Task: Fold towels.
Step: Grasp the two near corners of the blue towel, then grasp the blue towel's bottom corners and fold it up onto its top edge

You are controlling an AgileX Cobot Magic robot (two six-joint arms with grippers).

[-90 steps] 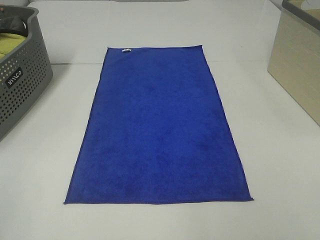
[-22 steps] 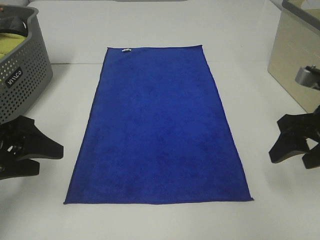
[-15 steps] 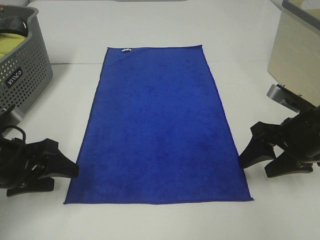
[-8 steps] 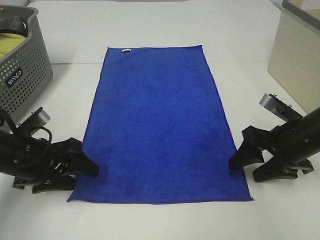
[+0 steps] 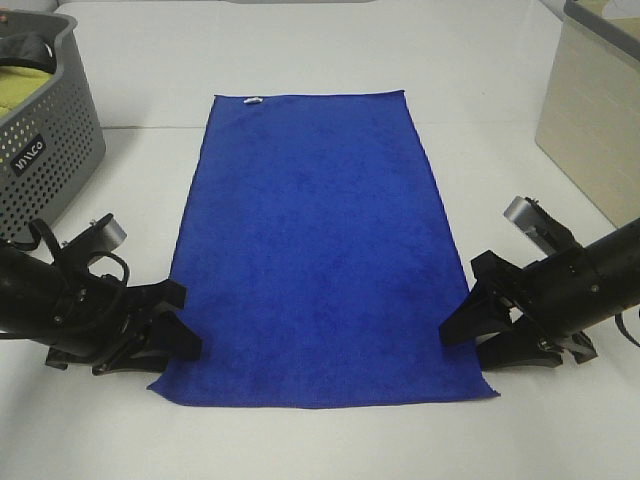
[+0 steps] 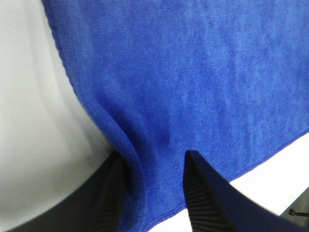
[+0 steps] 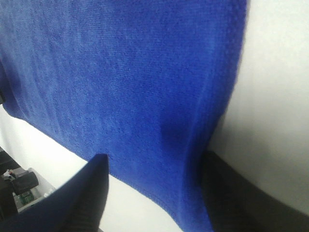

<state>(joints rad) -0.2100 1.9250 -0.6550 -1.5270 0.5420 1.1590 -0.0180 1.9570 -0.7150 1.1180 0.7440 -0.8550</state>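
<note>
1. The royal-blue towel (image 5: 320, 250) lies spread flat on the white tabletop (image 5: 320, 50), with its white tag (image 5: 252, 100) at the towel's far short edge.
2. The left hand (image 5: 190, 322) sits low at the towel's near left corner, touching the cloth; that corner is pulled slightly inward and rumpled.
3. In the left wrist view, the left hand (image 6: 154, 164) has a raised ridge of towel (image 6: 193, 72) between its two fingers. One finger (image 6: 113, 188) lies at the long edge and the other rests on the plush; I cannot tell whether the cloth is clamped.
4. The right hand (image 5: 462, 348) sits at the towel's near right corner, its fingers touching the long edge.
5. In the right wrist view, the right hand (image 7: 153, 159) stands with its fingers apart, straddling a band of towel (image 7: 120, 72) that lies nearly flat between them.
6. A grey perforated basket (image 5: 50, 150) holding a yellow-green cloth (image 5: 20, 90) stands well left of the towel's far end.
7. A beige box (image 5: 595, 130) stands well right of the towel.
</note>
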